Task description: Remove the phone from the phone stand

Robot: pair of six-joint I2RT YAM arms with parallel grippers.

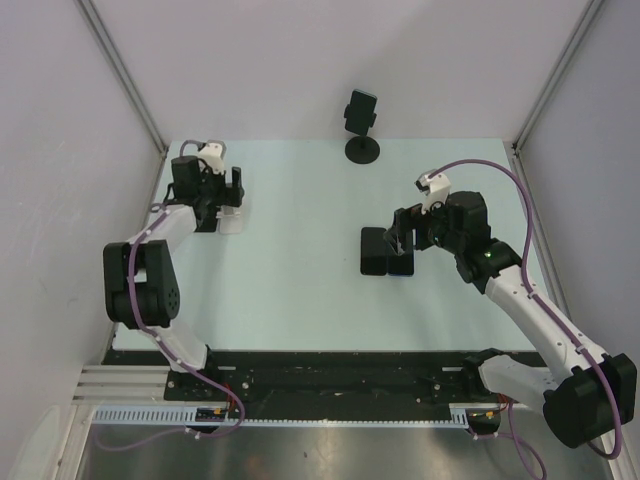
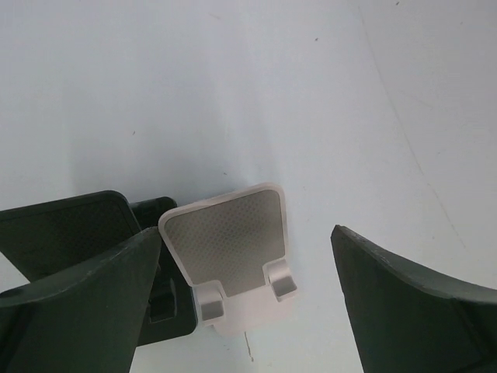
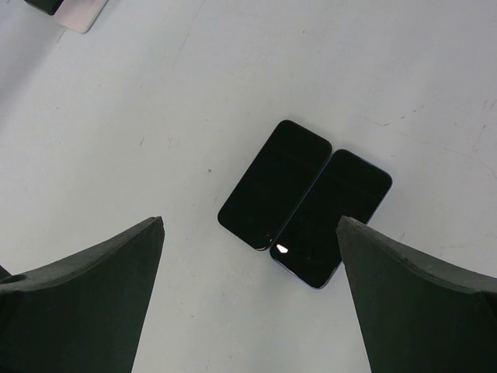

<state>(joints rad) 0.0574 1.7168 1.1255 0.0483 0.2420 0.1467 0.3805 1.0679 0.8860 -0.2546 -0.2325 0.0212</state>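
A dark phone (image 1: 361,108) sits upright in a black round-based phone stand (image 1: 362,150) at the back middle of the table, away from both grippers. My left gripper (image 1: 220,195) is open at the far left over an empty white stand (image 2: 233,241) with a grey pad, which lies between the jaws (image 2: 248,311). My right gripper (image 1: 403,238) is open and empty above two dark phones lying flat side by side (image 3: 276,183) (image 3: 332,216). They also show in the top view (image 1: 385,252).
A black stand (image 2: 78,233) stands against the white one on its left, partly behind my left finger. The white stand's corner also shows at the top left of the right wrist view (image 3: 81,14). White walls close in the table at the back and sides.
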